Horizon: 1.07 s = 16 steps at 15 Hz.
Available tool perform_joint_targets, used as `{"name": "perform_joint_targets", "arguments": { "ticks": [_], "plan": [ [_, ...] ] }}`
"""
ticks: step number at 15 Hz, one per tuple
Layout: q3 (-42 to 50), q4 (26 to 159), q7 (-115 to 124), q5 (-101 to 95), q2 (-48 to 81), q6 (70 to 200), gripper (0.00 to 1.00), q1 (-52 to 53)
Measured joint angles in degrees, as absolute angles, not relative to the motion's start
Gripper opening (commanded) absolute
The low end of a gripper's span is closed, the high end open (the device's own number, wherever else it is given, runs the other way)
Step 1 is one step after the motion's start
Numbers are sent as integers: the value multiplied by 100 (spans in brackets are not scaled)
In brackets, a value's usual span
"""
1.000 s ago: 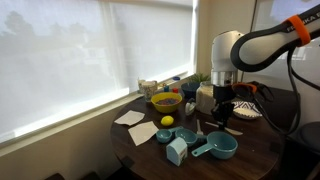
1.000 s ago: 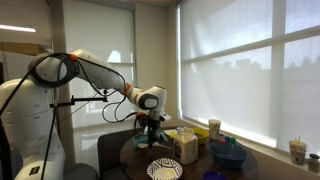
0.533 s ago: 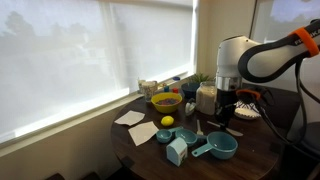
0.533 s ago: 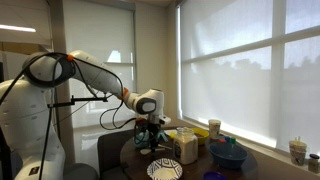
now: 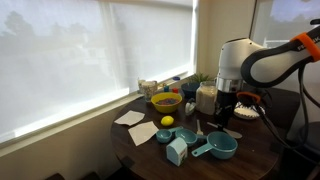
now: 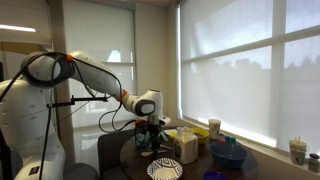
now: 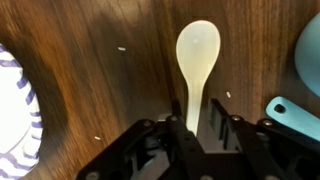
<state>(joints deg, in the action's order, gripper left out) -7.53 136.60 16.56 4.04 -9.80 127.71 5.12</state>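
The gripper (image 7: 196, 128) is standing low over the dark wooden round table (image 7: 90, 60). The pale cream plastic spoon (image 7: 198, 50) is lying flat on that table, its handle running between the 2 fingers and its bowl pointing away. The pads are not pressing on the handle. A white plate with blue stripes (image 7: 12, 100) is sitting on one side and a teal cup (image 7: 310, 45) on the other.

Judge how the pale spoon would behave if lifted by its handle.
The spoon looks like smooth, thin plastic: probably stiff, light, slippery. Its broad bowl sits far from the handle, so it may pivot in a pinch. Flat on the table, it seems unlikely to roll.
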Motion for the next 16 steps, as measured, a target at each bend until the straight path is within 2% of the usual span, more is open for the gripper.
{"name": "perform_joint_targets", "arguments": {
  "ticks": [4, 5, 16],
  "plan": [
    [-753, 13618, 1656, 375, -1334, 12731, 95, 512],
    [-753, 13598, 1656, 370, -1466, 12665, 99, 512],
    [-717, 12977, 2032, 364, -3319, 10298, 100, 193]
  ]
}}
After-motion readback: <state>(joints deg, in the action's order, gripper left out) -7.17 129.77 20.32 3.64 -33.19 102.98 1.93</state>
